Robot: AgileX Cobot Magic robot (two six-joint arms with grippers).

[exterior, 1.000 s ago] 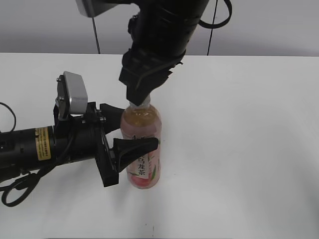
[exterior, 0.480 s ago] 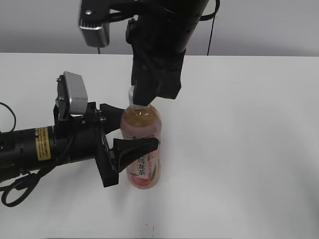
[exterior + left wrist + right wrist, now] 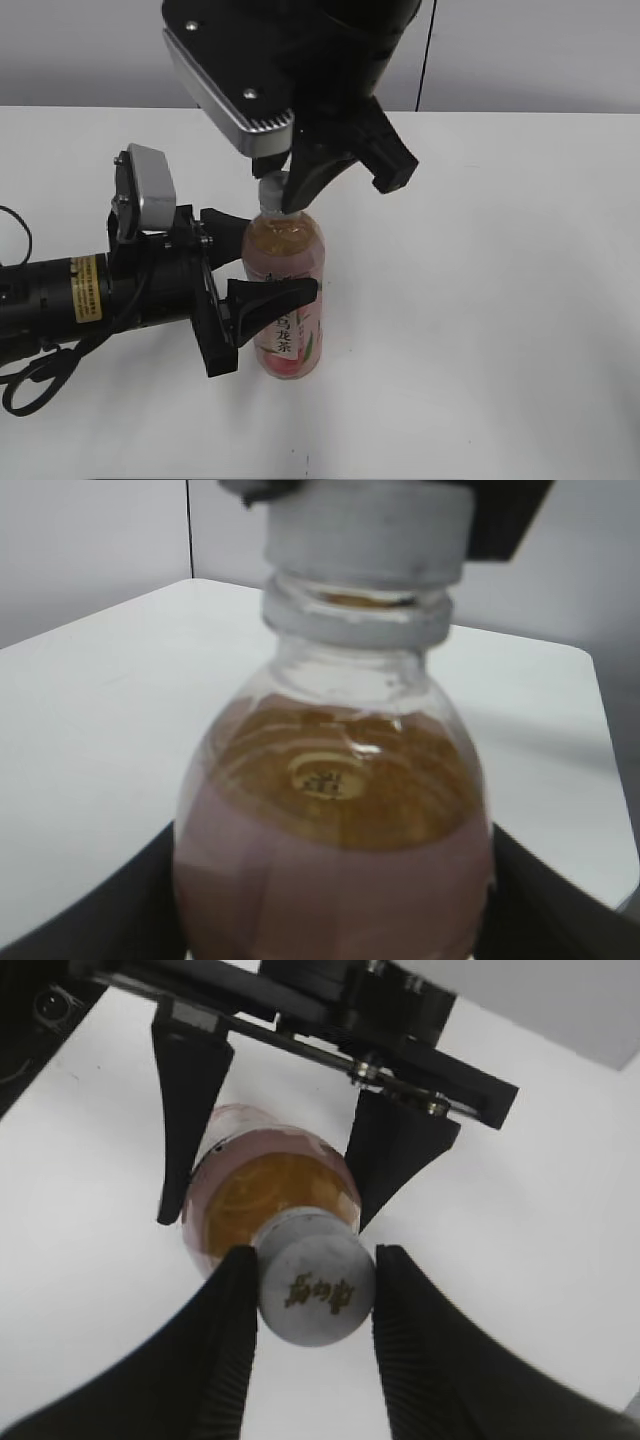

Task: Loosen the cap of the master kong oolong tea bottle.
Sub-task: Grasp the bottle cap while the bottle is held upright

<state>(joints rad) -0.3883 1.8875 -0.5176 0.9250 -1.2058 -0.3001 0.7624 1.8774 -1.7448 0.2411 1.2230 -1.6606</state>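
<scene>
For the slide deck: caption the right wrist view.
Right claw closed on the white cap of the tea bottle, which the left claw holds by its body.

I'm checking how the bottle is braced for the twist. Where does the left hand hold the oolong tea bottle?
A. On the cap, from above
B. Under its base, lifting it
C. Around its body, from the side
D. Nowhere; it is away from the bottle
C: the left hand has one finger on either side of the upright master kong oolong tea bottle, at its body, while the right hand brackets the cap from above.
</scene>
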